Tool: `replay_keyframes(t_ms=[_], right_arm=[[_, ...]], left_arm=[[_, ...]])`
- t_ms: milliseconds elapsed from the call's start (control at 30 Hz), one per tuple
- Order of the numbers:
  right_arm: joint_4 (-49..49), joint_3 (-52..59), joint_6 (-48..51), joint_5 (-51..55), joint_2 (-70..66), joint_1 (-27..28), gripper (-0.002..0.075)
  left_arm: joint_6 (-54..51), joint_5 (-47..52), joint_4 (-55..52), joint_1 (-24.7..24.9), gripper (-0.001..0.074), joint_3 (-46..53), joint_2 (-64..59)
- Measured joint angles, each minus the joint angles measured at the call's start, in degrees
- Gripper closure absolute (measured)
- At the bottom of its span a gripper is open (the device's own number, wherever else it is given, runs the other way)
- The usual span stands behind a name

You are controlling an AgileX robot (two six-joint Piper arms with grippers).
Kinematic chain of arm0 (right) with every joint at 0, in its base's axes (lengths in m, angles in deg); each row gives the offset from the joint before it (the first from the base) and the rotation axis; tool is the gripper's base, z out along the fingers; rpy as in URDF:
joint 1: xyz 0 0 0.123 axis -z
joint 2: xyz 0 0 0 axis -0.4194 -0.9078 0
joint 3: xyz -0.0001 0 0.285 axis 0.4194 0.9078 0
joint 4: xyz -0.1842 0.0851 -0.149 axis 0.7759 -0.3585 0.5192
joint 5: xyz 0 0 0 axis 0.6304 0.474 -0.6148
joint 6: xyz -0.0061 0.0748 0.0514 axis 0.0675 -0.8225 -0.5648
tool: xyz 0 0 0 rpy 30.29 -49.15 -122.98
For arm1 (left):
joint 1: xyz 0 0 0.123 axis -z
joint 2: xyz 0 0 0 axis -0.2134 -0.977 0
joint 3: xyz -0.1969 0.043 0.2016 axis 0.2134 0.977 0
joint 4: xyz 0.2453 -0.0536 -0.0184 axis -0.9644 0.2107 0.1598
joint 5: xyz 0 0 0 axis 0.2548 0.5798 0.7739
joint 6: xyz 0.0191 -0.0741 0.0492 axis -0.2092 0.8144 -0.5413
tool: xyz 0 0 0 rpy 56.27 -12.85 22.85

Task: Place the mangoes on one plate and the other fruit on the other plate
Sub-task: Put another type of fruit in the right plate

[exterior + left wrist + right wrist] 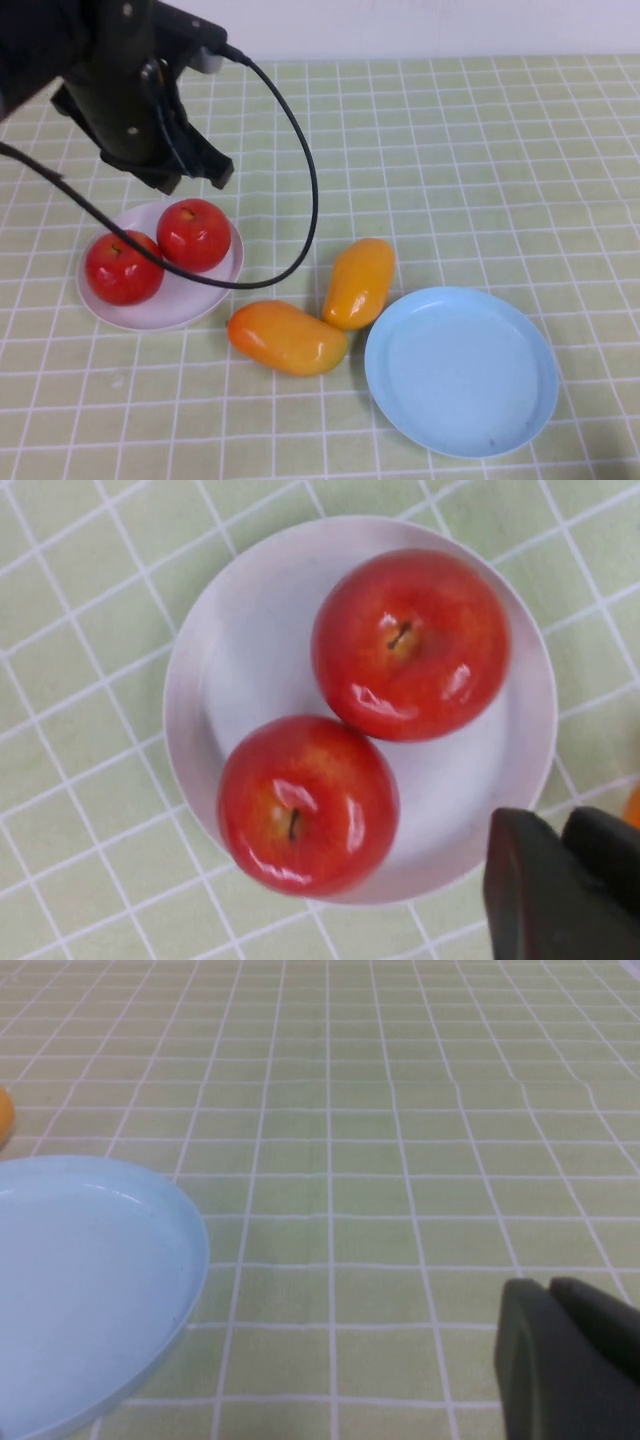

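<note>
Two apples (160, 250) already sit touching on the white plate (215, 290), so the fruit half looks done; the left gripper (190, 165) hangs above the plate's far edge with nothing in it. Only its dark finger tips (560, 890) show in the left wrist view, close together, but I cannot tell whether they are fully closed. The right gripper (575, 1360) is out of the high view; its wrist camera shows one dark finger tip low over the checked cloth (400, 1110) beside the blue plate (80, 1280), its opening not readable either. Both mangoes (320, 310) lie on the cloth between the plates, ends touching in a V, near the blue plate's rim. Judgement: next is a mango pick, probably right arm. Take the upper one first, across its narrow waist, not the tapered ends; the skin is glossy and smooth and likely to slip. Lift straight up so the neighbour doesn't roll. The blue plate is shallow, matte and empty: set the mango down at the centre, long axis flat.
</note>
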Motion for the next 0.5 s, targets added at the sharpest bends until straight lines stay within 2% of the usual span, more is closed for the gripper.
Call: replay_keyframes(t_ms=[200, 500], right_arm=[[0.00, 0.00, 0.00, 0.00, 0.00, 0.00, 0.0743], [0.00, 0.00, 0.00, 0.00, 0.00, 0.00, 0.0743]], left_arm=[[0.81, -2.59, 0.23, 0.05, 0.0727, 4.84, 8.12], [3.80, -15.24, 1.34, 0.05, 0.0731, 26.76, 30.45]])
